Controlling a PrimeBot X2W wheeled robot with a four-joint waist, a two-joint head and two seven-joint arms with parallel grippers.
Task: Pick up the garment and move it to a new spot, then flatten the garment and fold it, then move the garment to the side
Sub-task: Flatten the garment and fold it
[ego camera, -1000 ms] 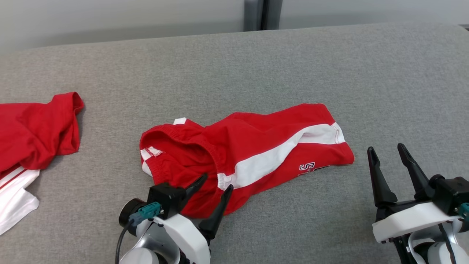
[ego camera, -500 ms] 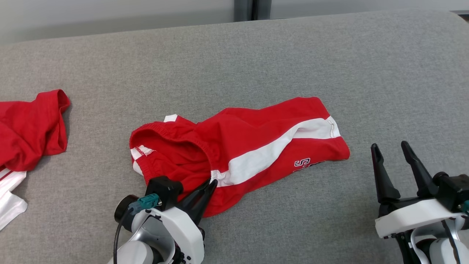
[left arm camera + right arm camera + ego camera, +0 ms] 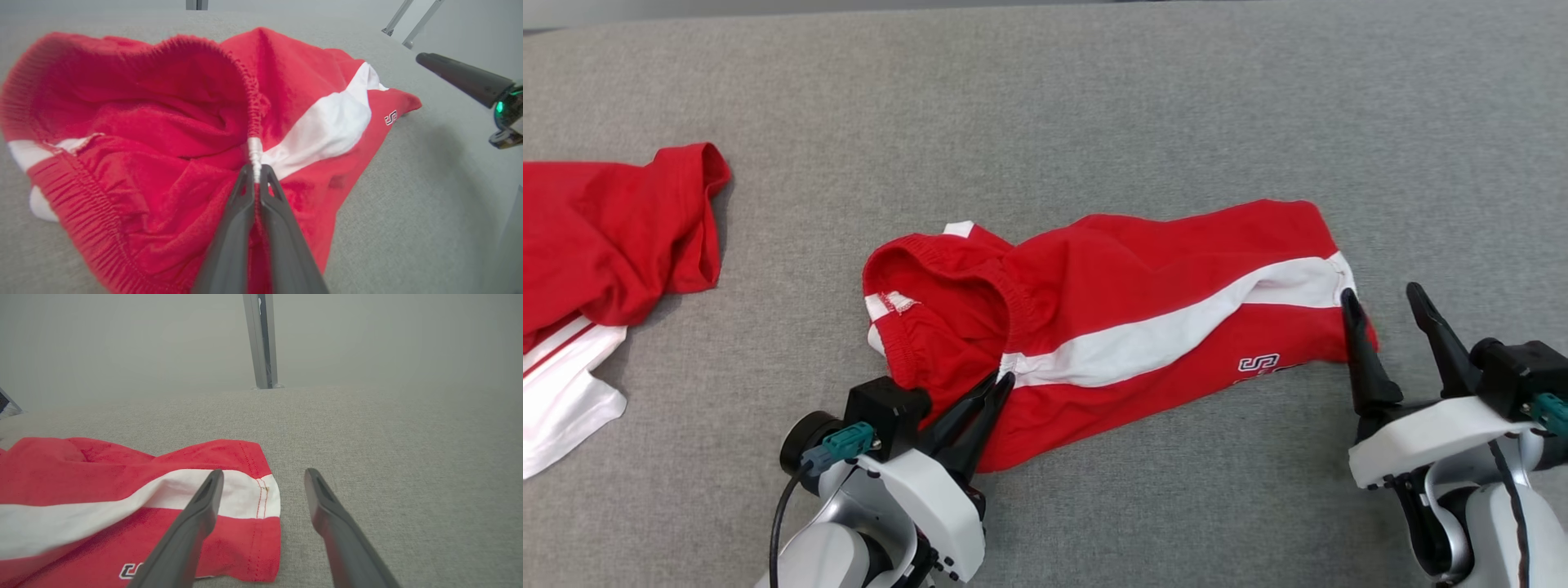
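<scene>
My L gripper (image 3: 1002, 381) is pinching the red, white-striped cloth shorts (image 3: 1143, 286) at lower centre. R gripper (image 3: 1382, 292) is gaping empty, lower right.

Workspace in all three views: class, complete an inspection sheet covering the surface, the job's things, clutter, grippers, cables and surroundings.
Surface: grey fabric surface, flat and woven.
Job's things: red shorts with a white stripe, crumpled, waistband gaping open.
Clutter: second red and white garment, bunched at the left edge, apart from the shorts.
Grippers: left gripper shut on the waistband at the white stripe; right gripper open, holding nothing, one of its fingers over the leg hem.
Cables: black cable looping from the left wrist.
Surroundings: metal post and pale wall behind the surface.
</scene>
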